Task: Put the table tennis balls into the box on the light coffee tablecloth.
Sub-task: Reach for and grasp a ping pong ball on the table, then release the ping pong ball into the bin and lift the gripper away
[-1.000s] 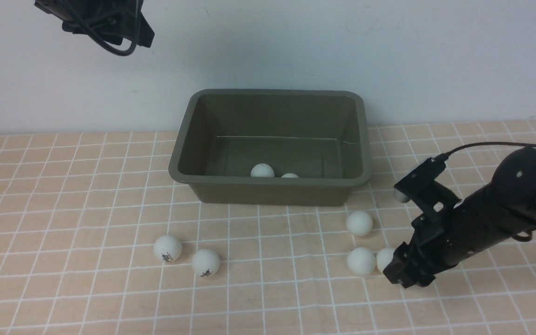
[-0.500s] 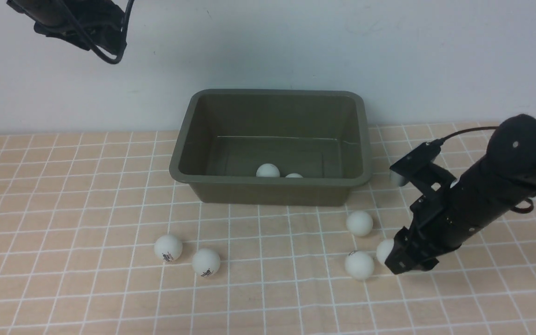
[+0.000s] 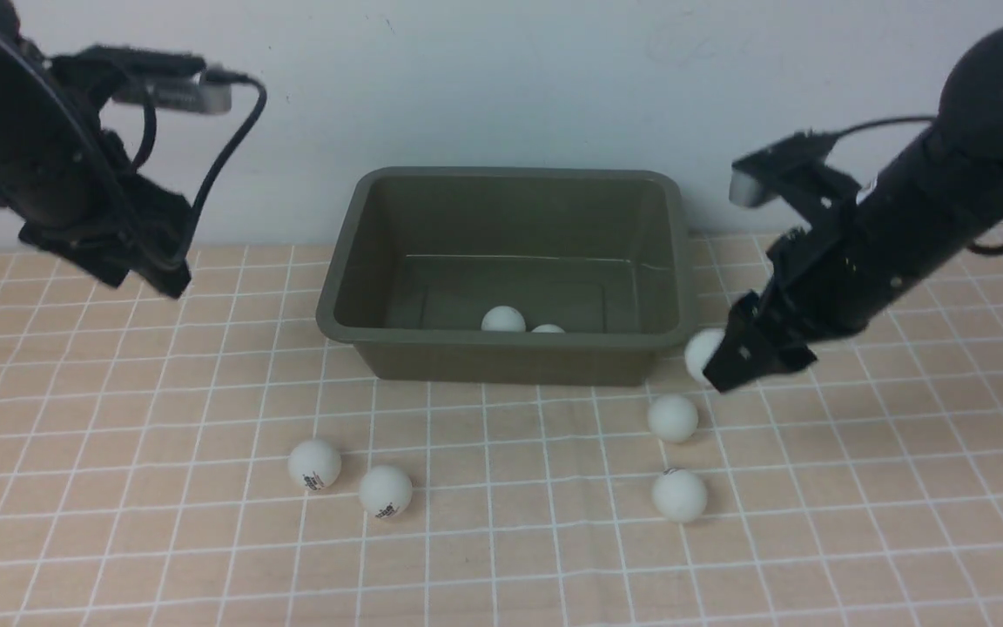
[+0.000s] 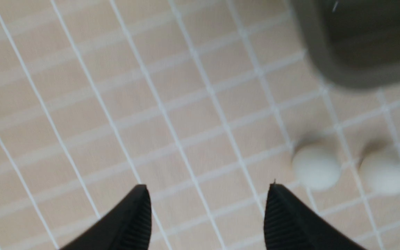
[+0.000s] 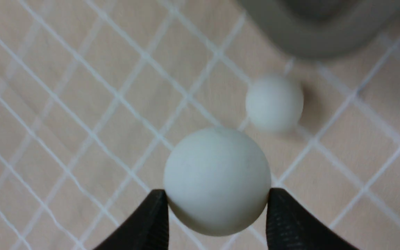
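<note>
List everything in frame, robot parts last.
tablecloth: one, peach-beige with a white grid, under everything
box: one, dark olive green, on the tablecloth near the wall
balls in the box: two, white, by its near wall
balls on the tablecloth: four, white, two in front of the box to the left, two to the right
held ball: one, white, in the air just outside the box's near right corner
wall: one, white, behind the box
left gripper: one, black, open and empty, above the tablecloth left of the box
right gripper: one, black, shut on the held ball
</note>
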